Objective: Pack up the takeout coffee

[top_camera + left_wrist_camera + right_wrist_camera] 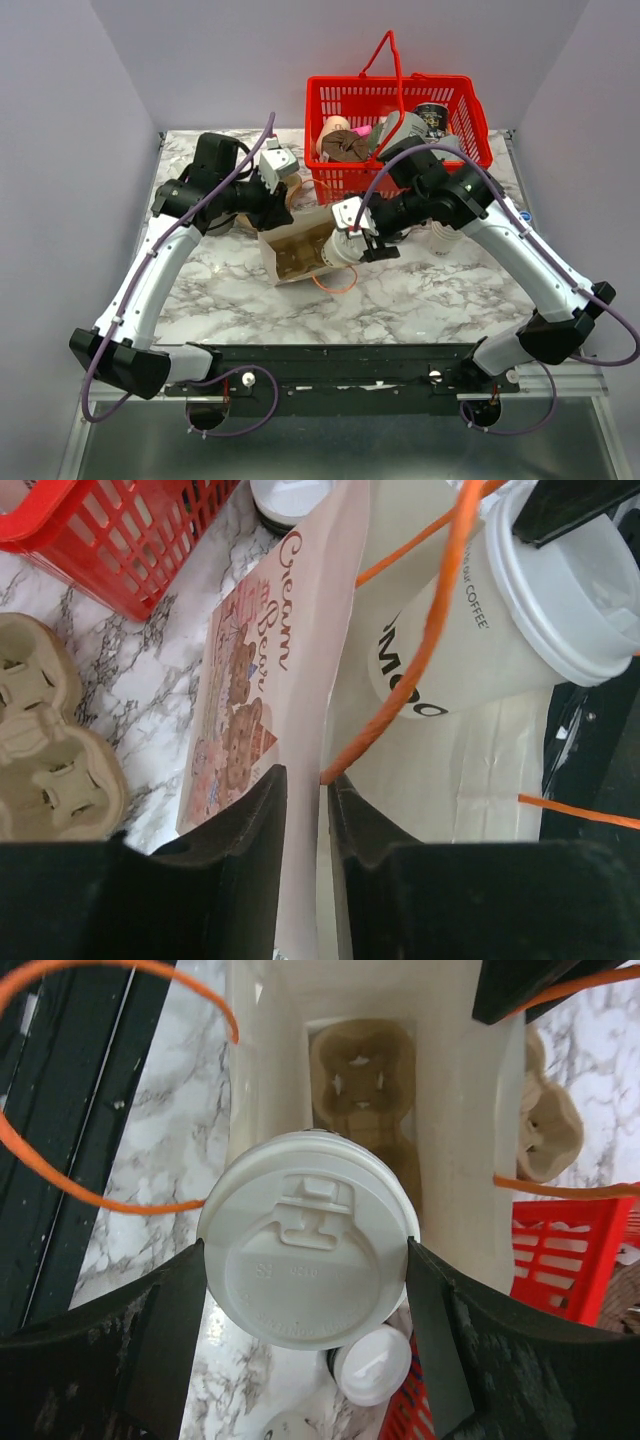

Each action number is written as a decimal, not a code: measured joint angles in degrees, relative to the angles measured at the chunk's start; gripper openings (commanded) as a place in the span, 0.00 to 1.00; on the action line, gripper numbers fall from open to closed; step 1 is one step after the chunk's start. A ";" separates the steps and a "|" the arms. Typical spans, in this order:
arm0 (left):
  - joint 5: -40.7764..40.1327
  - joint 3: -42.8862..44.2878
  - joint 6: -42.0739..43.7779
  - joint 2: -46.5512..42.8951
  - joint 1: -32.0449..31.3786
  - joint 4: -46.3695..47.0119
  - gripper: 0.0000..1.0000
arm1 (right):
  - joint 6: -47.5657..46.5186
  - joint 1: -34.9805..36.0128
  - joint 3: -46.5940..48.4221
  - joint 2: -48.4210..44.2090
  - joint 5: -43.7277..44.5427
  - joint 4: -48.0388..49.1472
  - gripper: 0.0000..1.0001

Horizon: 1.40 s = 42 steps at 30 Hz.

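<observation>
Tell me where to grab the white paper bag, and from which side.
Pinch the white paper bag by its thin mouth rim, from the left arm's side. The takeout coffee fills the mouth's right-arm side, so that flat wall is likely the free part.

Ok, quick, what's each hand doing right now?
Left hand: astride the paper bag wall, slightly apart; grip cannot be told.
Right hand: closed on the takeout coffee.

- Lidded coffee cup (305,1245): one was counted.
- Paper bag (288,256): one, with two orange handles (438,613).
- Red basket (335,110): one.
- Pulp cup carriers (362,1060): two were counted.
</observation>
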 measured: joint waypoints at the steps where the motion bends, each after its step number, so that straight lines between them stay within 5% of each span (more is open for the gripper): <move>1: 0.02 -0.76 -0.22 -0.46 -0.31 0.44 0.36 | -0.61 0.11 -0.57 -0.04 0.46 -0.55 0.01; 10: 4.48 -1.90 -1.42 -2.47 -0.74 4.26 0.57 | -6.58 1.99 -1.97 -2.27 4.55 -2.93 0.01; 17: 10.19 -5.40 -0.37 -7.13 -0.74 5.11 0.59 | -9.01 3.37 -4.52 -3.10 6.75 -3.23 0.01; 21: 12.44 -6.14 1.49 -7.43 -0.74 2.91 0.75 | -8.13 4.42 -7.39 -3.93 7.28 -3.10 0.01; 34: 14.60 -9.77 1.07 -7.63 -0.28 2.10 0.77 | -3.23 8.63 -17.77 -11.43 10.91 11.98 0.00; 42: 14.51 -9.79 -0.90 -3.34 8.70 3.50 0.77 | -6.10 8.76 -22.60 -12.02 11.43 19.45 0.00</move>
